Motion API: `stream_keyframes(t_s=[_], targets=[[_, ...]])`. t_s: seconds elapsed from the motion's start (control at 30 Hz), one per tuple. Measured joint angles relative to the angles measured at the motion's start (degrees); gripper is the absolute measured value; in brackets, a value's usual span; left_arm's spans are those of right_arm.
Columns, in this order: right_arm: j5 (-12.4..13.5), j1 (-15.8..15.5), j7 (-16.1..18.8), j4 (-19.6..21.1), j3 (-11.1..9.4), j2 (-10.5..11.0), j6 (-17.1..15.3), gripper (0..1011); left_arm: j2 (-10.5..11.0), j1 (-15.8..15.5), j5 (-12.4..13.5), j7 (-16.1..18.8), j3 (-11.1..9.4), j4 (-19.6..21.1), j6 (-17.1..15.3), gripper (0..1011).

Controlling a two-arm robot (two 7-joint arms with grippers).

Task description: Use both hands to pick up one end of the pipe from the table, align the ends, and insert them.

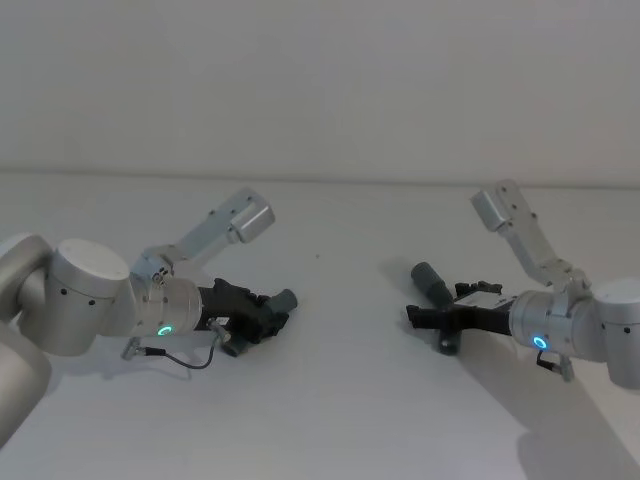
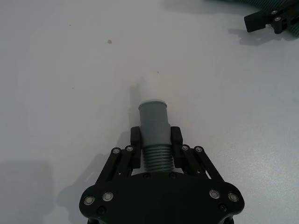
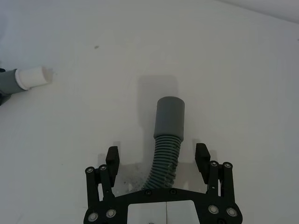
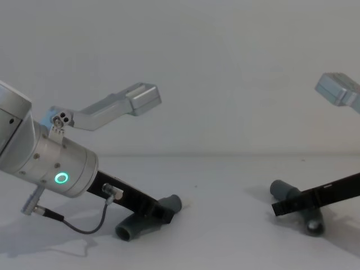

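On the white table point(image 1: 340, 400), left of the middle, lies one dark grey pipe piece point(image 1: 283, 299). My left gripper point(image 1: 272, 312) is shut on it just behind its smooth collar point(image 2: 153, 122), which sticks out past the fingertips. In the chest view this collar point(image 4: 172, 203) points up and to the right, while the piece's other end point(image 4: 128, 230) is low by the table. The other pipe piece point(image 1: 433, 281) lies to the right. My right gripper point(image 3: 157, 154) is open, one finger on each side of its ribbed part, behind the collar point(image 3: 170, 114).
The two collars are well apart, with bare white table between them. A cable point(image 1: 185, 360) loops from the left wrist to the gripper's side. Both forearms point(image 1: 215, 230) angle up behind the grippers. A plain wall closes off the far edge.
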State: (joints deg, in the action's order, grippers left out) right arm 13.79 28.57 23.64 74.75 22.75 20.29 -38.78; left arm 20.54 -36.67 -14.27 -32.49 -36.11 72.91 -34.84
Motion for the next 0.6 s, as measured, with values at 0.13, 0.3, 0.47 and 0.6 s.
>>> stream_keyframes(t_s=[0.13, 0.3, 0.47, 0.6], targets=[[0.1, -0.1, -0.1, 0.0, -0.1, 0.0, 0.0, 934, 0.0, 0.0, 0.0, 0.0, 0.0, 0.0, 0.0, 365], [0.2, -0.2, -0.2, 0.0, -0.2, 0.0, 0.0, 827, 0.0, 0.0, 0.0, 0.0, 0.0, 0.0, 0.0, 365], [0.3, -0.2, -0.2, -0.1, -0.2, 0.0, 0.0, 687, 0.0, 0.0, 0.0, 0.0, 0.0, 0.0, 0.0, 365], [0.3, -0.2, -0.3, -0.1, -0.3, -0.1, 0.0, 545, 0.0, 0.0, 0.0, 0.0, 0.0, 0.0, 0.0, 365]])
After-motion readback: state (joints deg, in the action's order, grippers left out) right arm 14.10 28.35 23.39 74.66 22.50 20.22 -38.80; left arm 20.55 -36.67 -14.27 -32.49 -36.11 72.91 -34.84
